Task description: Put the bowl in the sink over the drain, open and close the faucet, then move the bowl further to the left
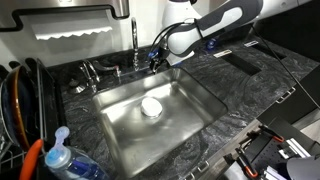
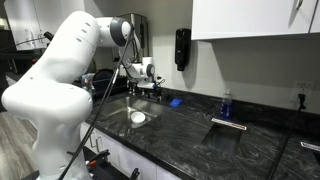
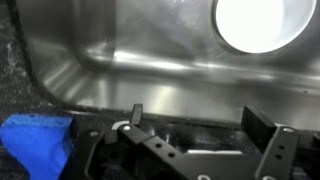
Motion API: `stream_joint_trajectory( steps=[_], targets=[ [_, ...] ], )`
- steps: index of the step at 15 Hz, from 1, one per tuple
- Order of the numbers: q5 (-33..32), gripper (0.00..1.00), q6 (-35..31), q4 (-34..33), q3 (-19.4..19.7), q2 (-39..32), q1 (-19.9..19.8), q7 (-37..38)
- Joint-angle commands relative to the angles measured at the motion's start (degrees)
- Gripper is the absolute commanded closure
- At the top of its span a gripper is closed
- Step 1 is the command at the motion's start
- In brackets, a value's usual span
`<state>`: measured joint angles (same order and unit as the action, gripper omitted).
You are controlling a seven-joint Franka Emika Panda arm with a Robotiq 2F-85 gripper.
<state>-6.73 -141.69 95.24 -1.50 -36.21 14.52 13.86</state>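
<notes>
- Down on the sink floor, near its middle, sits the bowl (image 1: 151,107): small, round, shallow and glossy white, its inside glaring bright in the wrist view.
- The sink (image 1: 115,125) is a rectangular basin of brushed stainless steel with rounded corners.
- Dark grey marbled stone forms the counter (image 1: 230,92) around it.
- A slim chrome faucet (image 1: 135,42) stands upright at the back rim.
- The gripper (image 3: 200,125) hangs over the sink's edge near the faucet, its black angular fingers spread wide with nothing between them.
- A blue spongy block (image 3: 38,140) lies on the counter just beside it.
</notes>
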Motion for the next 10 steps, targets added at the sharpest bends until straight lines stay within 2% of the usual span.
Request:
stream_joint_trajectory(
  steps=[1,10],
  targets=[
    [-1.9,0.00,-7.6,2.1,-1.0,0.8,-3.1,-10.0],
    [-0.8,0.00,-12.2,3.5,-11.0,0.7,-13.3,-41.9]
  ],
)
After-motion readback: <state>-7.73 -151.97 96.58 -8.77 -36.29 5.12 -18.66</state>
